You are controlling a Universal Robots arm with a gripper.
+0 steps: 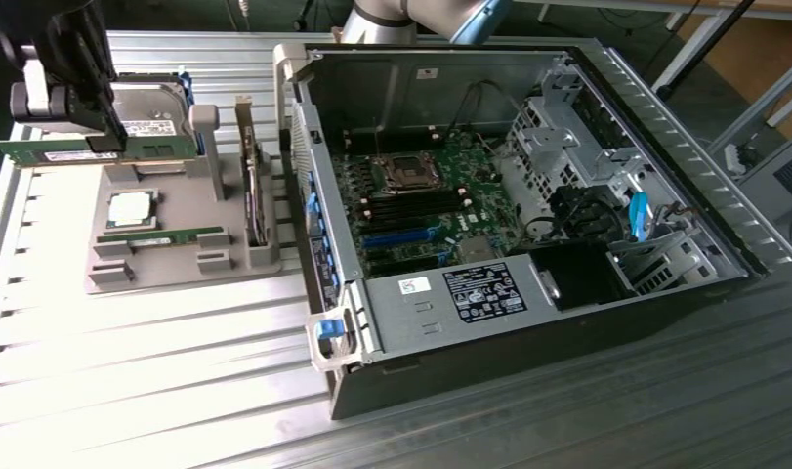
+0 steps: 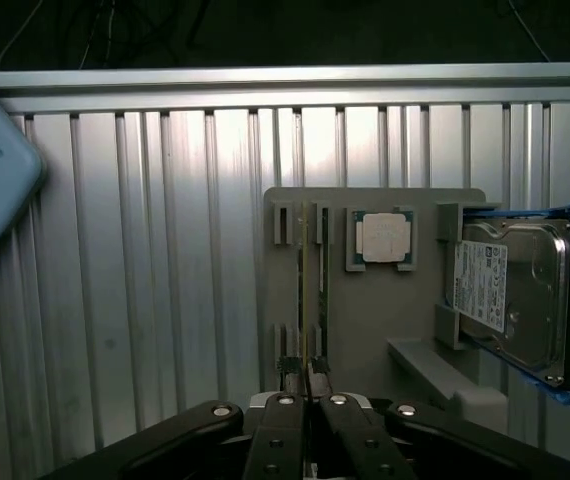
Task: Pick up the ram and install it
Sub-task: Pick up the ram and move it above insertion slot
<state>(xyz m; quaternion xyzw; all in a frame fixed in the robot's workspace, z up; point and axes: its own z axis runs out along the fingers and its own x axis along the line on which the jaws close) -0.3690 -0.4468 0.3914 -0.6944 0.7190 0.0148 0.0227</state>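
Exterior view, far left: my gripper (image 1: 99, 139) has its fingers pinched on the long, thin green circuit-board ram (image 1: 41, 152), which hangs above the grey plastic fixture block (image 1: 174, 266) where its look-alike stick (image 1: 161, 236) lies. To the right stands the open black computer case (image 1: 526, 381). I'd keep the pinch firm and the ram level.

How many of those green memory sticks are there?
2. One ram is held in the tool, raised above the gray holder at the exterior view's left; the other ram lies on it beside the CPU chip. Others may be hidden inside the case.
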